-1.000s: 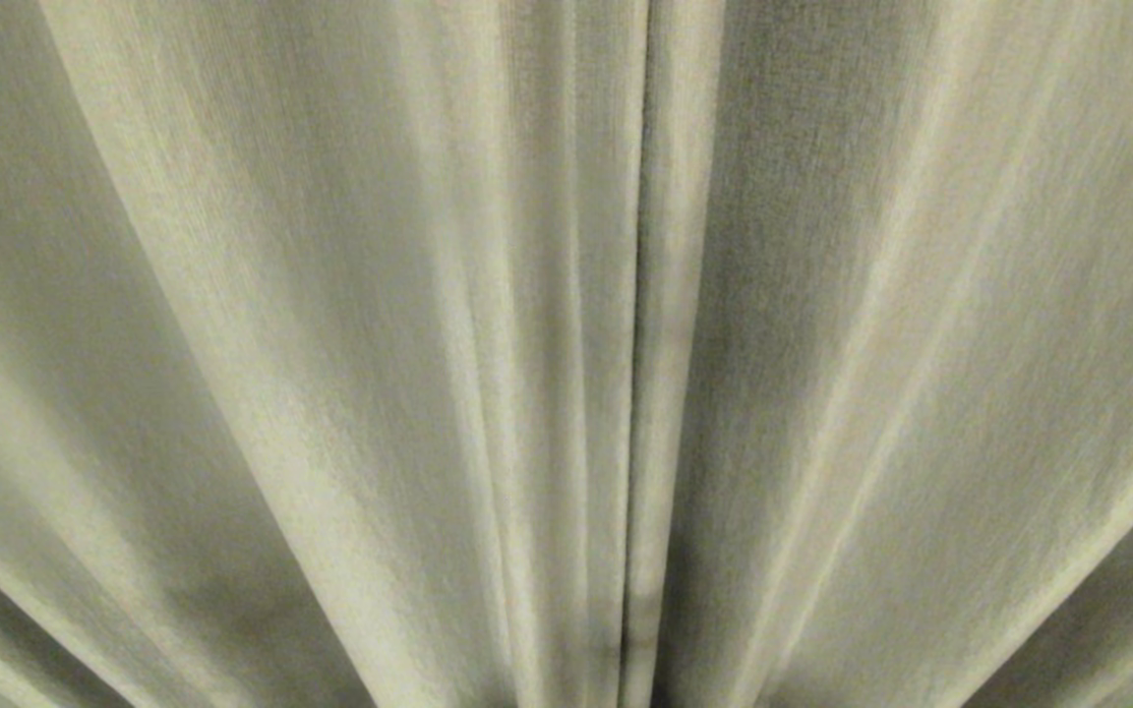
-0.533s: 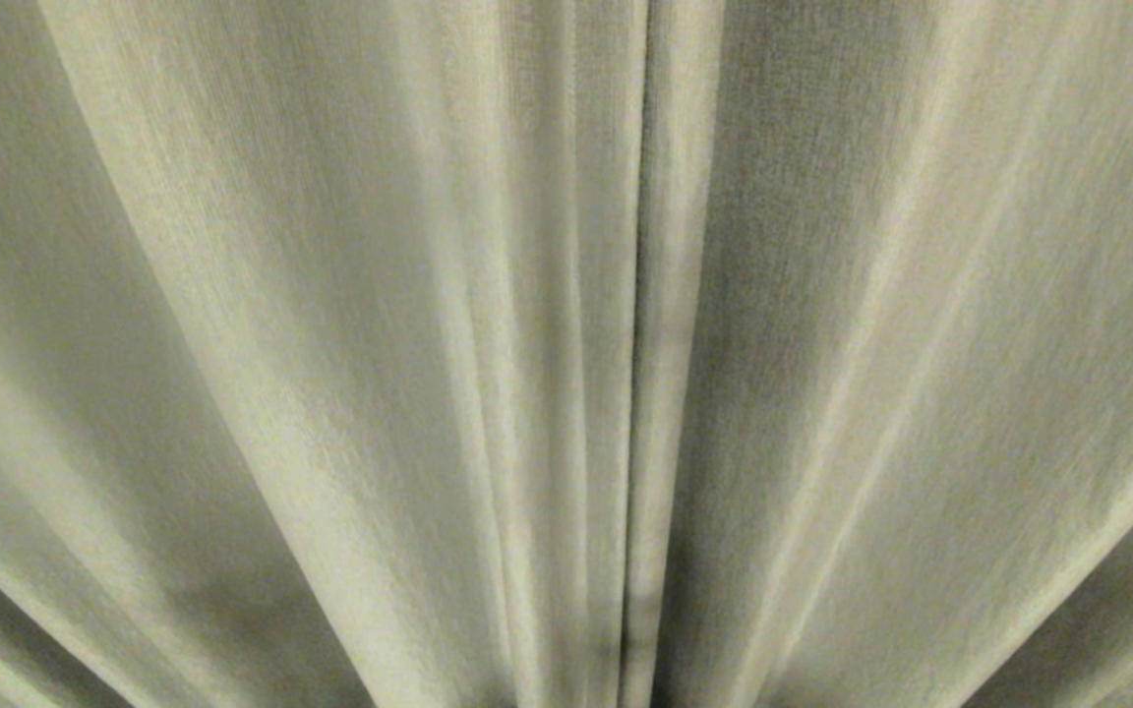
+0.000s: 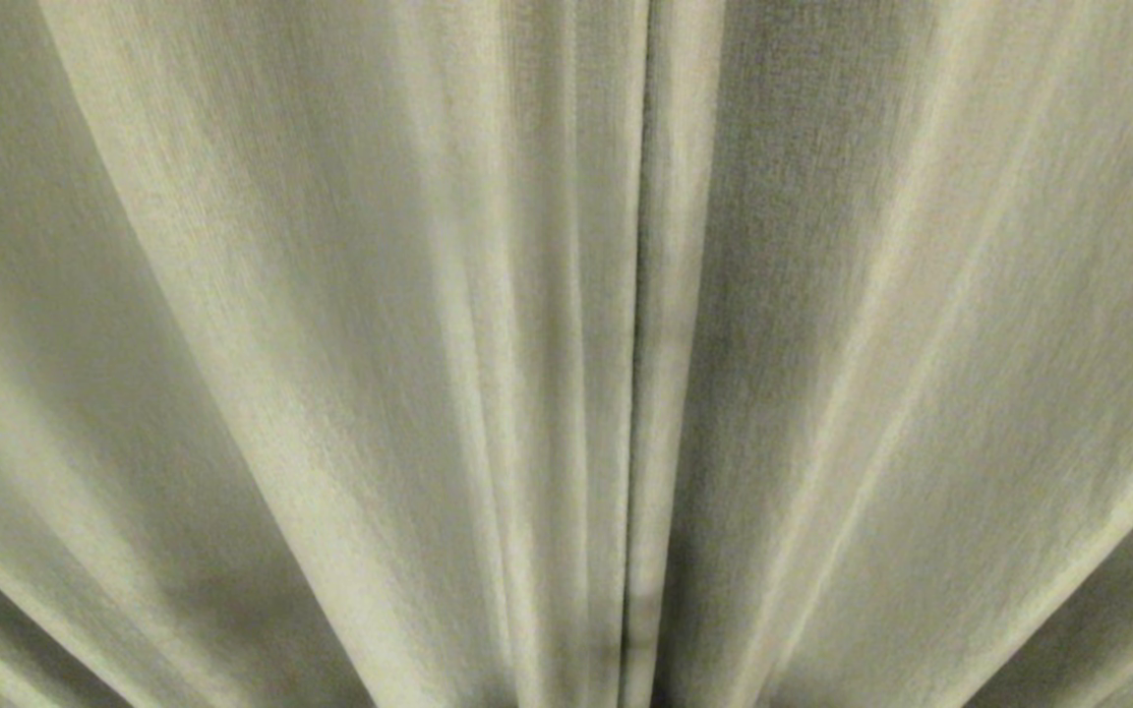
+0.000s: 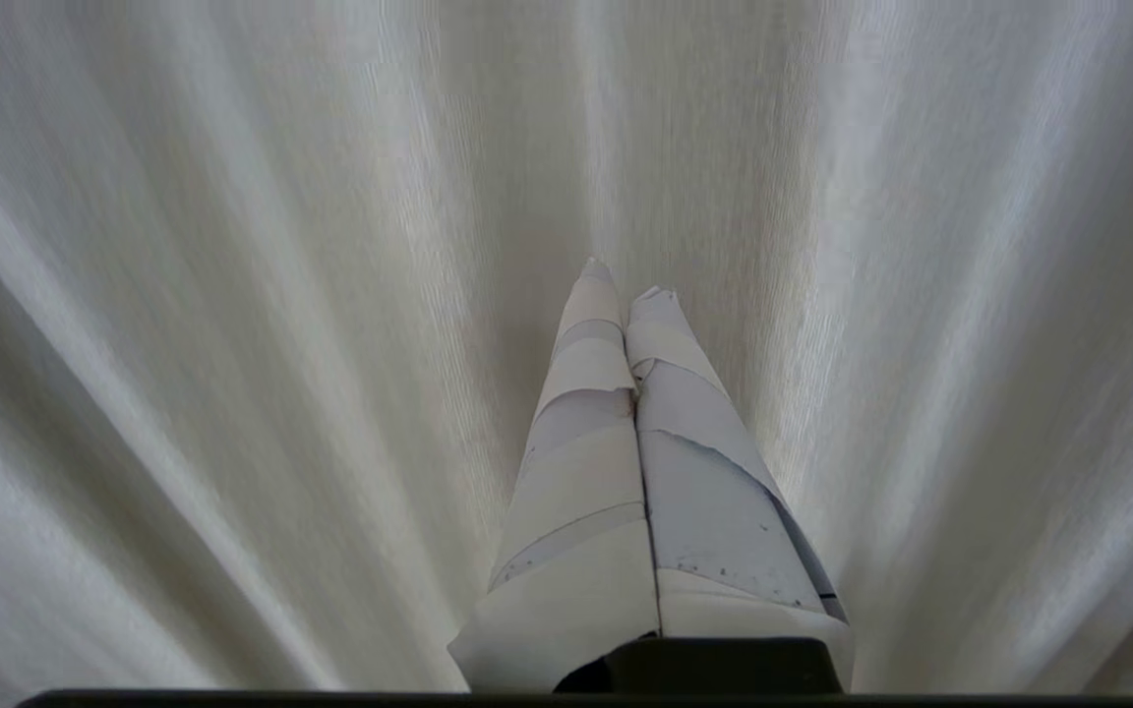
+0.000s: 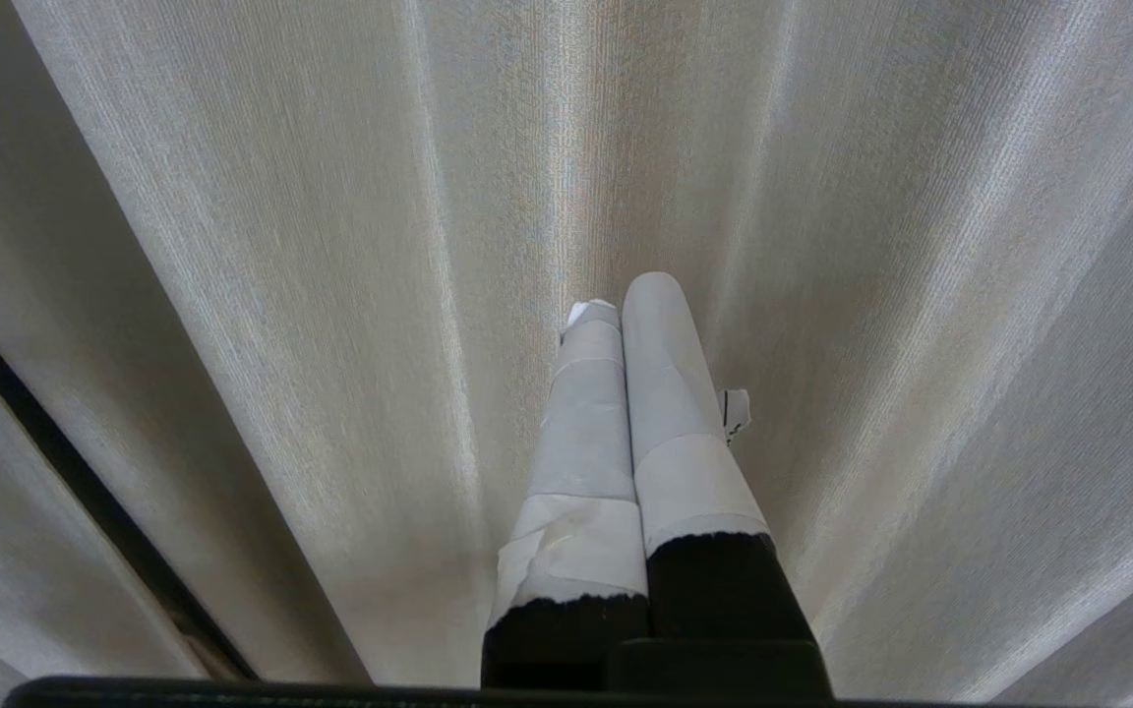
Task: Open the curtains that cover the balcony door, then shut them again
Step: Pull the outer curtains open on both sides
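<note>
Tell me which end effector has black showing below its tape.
The right end effector: black finger bases show; the left end effector looks fully taped.

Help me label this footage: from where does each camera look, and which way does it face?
Head view: on the head, facing the closed curtains; no robot parts show.
Left wrist view: behind the shut left end effector, facing fabric.
Right wrist view: behind the shut right end effector, facing fabric, a dark gap beside.
All share the curtains.
</note>
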